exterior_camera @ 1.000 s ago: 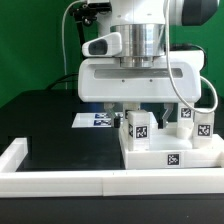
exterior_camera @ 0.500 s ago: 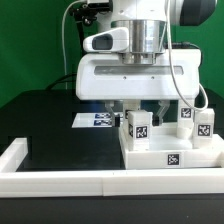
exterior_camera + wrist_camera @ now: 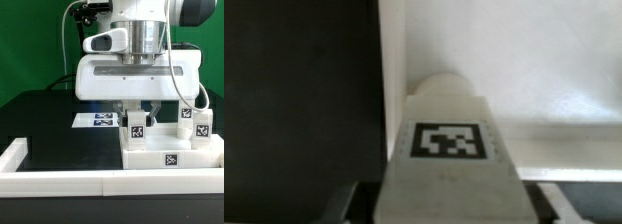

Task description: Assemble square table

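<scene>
Item count, both views

One square slab (image 3: 170, 158); three leg blocks visible: (image 3: 136, 129), (image 3: 186, 114), (image 3: 203, 125); one marker board (image 3: 100, 119); one arm with one end effector (image 3: 138, 110); one bench (image 3: 50, 140).

The marker board (image 3: 100, 119) lies flat on the black table (image 3: 50, 125) — white rim (image 3: 60, 180) in front.

A green wall (image 3: 30, 45) stands behind the black work surface (image 3: 50, 125).
</scene>
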Controlling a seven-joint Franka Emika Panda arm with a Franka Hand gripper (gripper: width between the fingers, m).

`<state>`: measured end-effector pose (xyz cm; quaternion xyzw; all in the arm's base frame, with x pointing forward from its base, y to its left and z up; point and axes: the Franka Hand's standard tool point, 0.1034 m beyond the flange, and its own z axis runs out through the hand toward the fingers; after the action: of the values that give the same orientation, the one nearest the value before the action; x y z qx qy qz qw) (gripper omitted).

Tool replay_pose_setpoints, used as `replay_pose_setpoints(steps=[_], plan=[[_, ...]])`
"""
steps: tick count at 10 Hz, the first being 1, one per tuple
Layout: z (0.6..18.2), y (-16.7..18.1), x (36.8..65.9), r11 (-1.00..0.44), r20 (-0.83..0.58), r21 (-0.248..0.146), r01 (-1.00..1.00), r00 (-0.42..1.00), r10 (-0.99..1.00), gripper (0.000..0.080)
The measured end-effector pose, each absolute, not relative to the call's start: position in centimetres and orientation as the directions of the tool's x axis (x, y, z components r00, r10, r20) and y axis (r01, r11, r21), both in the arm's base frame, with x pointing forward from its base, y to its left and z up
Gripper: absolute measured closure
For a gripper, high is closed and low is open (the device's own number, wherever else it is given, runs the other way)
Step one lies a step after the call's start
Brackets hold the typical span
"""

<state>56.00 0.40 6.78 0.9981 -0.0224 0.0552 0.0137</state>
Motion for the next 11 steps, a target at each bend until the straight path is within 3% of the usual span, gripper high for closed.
replay_pose_setpoints(steps=[2, 6, 11], plan=[[6.73, 0.39, 56.01, -0.972, 0.115, 0.002, -0.235, 0.965, -0.233, 0.0508], [6.64, 0.59, 56.13, -0.782, 0.105, -0.042, -0.622, 0.775, -0.623, 0.0508], [6.62, 0.63, 56.03, -0.386, 0.046, -0.077, -0.919, 0.384, -0.922, 0.0508]])
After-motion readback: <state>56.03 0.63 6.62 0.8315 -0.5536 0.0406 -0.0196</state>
